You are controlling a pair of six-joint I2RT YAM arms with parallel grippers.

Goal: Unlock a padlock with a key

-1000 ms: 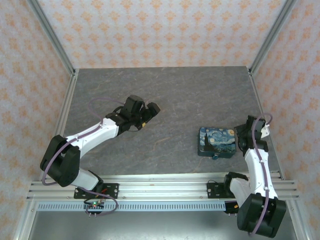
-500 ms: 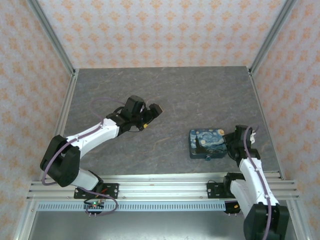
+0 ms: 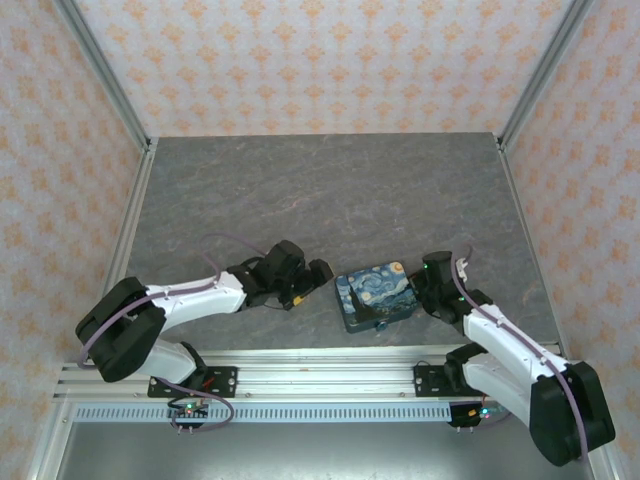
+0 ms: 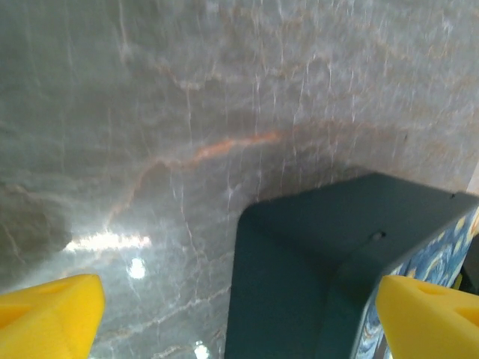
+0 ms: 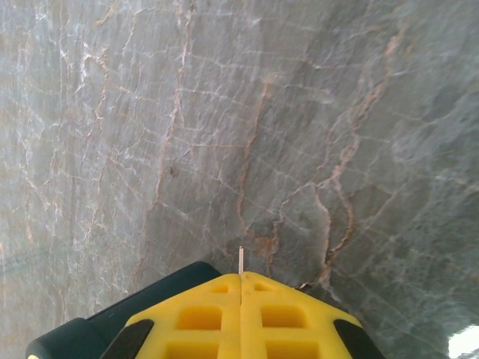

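one left tool (image 3: 311,286) just beside padlock (image 3: 376,296)

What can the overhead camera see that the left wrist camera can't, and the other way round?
Overhead: the left gripper open beside the padlock, the right gripper shut at its other side, and the patterned walls. Left wrist: its yellow fingertips up close, and the padlock's dark teal side in detail. Both: the padlock and the marbled table.
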